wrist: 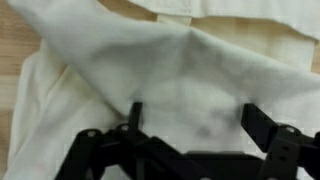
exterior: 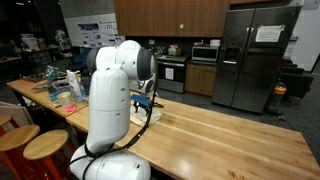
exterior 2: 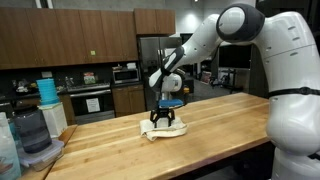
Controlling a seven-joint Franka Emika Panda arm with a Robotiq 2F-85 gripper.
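A crumpled cream cloth [wrist: 190,70] fills the wrist view, lying on a wooden countertop [wrist: 10,60]. My gripper [wrist: 195,118] hangs just above its folds with both black fingers spread wide and nothing between them. In an exterior view the gripper [exterior 2: 163,121] points straight down onto the same cloth [exterior 2: 162,131] near the middle of the long butcher-block counter [exterior 2: 210,130]. In an exterior view the cloth [exterior: 143,112] shows plainly, spread beneath the gripper [exterior: 146,103].
Jars, bottles and containers [exterior: 60,88] crowd one end of the counter. A blue-lidded stack and a blender jug [exterior 2: 35,135] stand at the counter's near end. A steel fridge [exterior: 255,60] and an oven [exterior: 170,75] line the back wall. Wooden stools [exterior: 30,145] sit beside the counter.
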